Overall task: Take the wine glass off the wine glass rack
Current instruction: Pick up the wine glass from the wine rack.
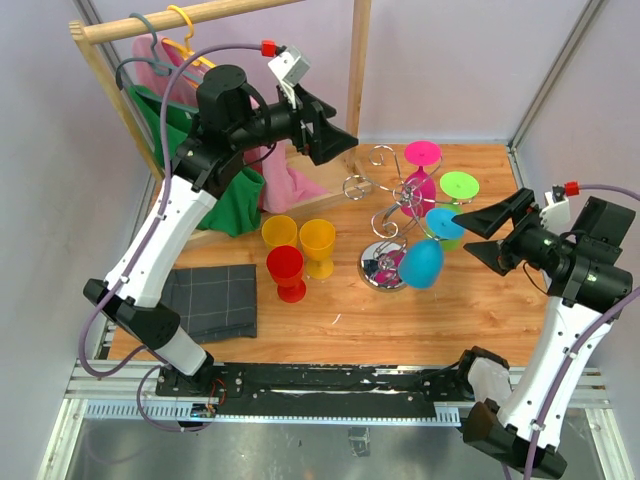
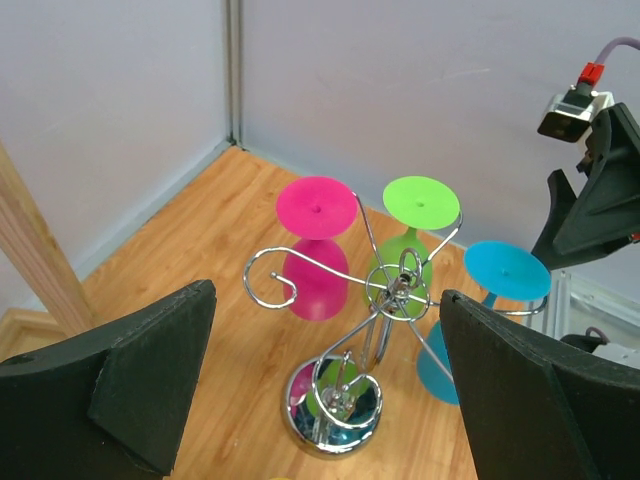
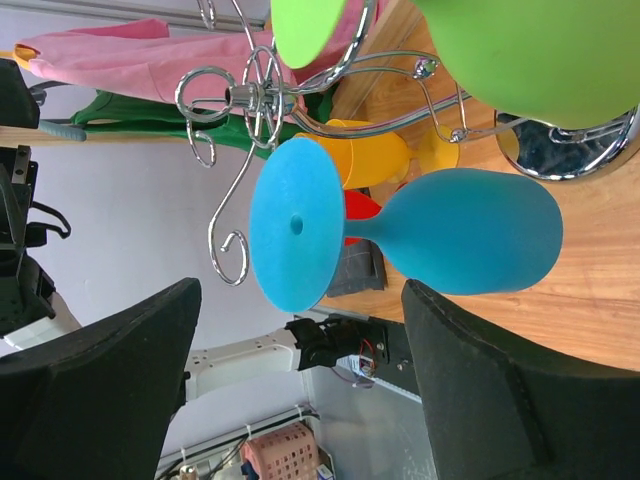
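The chrome wine glass rack [image 1: 384, 268] stands on the wooden table right of centre, with a mirrored round base and curled hook arms. Three glasses hang upside down from it: pink [image 1: 420, 180], green [image 1: 458, 187] and blue [image 1: 423, 262]. My right gripper [image 1: 480, 238] is open, just right of the blue glass, not touching it. In the right wrist view the blue glass [image 3: 470, 235] lies ahead of the open gripper [image 3: 300, 300]. My left gripper [image 1: 335, 135] is open and empty, high at the rack's back left. The left wrist view shows the rack [image 2: 335, 410] below its fingers [image 2: 160, 370].
Yellow [image 1: 279, 231], orange [image 1: 318, 245] and red [image 1: 287, 272] cups stand left of the rack. A dark folded cloth [image 1: 212, 300] lies at the front left. A wooden clothes rack [image 1: 200, 15] with pink and green garments [image 1: 235, 200] stands at the back left.
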Tool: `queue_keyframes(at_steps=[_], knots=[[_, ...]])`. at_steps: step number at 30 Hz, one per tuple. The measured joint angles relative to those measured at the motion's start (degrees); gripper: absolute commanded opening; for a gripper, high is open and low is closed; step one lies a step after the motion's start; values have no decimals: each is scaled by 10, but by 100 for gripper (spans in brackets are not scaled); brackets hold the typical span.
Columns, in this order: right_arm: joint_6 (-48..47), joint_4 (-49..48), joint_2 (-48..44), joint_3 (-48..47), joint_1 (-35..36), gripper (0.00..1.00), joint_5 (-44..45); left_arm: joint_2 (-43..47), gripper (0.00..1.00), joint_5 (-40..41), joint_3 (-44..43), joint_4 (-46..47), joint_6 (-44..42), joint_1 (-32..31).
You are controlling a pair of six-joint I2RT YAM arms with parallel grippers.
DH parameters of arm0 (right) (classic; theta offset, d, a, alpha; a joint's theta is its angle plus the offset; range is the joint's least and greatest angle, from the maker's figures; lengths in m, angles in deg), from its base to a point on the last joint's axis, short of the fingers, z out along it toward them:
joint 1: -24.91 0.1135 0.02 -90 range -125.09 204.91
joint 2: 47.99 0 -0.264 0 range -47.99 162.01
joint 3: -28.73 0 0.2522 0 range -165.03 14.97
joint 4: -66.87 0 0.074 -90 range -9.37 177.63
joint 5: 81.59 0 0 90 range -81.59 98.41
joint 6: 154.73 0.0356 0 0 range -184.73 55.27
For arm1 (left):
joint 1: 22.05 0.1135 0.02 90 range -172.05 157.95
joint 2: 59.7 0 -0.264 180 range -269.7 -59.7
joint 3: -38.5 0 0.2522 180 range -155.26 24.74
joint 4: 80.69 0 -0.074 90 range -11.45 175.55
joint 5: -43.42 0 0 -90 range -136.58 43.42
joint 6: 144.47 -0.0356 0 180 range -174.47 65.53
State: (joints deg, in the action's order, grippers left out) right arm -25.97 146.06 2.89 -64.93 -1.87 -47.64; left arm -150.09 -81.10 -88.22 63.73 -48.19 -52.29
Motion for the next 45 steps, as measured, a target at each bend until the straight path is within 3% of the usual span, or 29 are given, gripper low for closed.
queue_keyframes(at_steps=[9, 20, 30, 39, 45], knots=[[17, -32, 0, 27, 0, 62, -14, 1, 99, -6, 21, 7, 6, 0], [43, -76, -11, 73, 0, 54, -31, 3, 99, -7, 23, 8, 6, 0], [68, -107, -22, 93, -3, 34, -43, 5, 99, -6, 23, 8, 3, 0], [75, -119, -27, 108, -17, 25, -55, 6, 99, -6, 25, 7, 1, 0], [80, -125, -33, 115, -23, 10, -58, 6, 99, -6, 25, 7, 0, 0]])
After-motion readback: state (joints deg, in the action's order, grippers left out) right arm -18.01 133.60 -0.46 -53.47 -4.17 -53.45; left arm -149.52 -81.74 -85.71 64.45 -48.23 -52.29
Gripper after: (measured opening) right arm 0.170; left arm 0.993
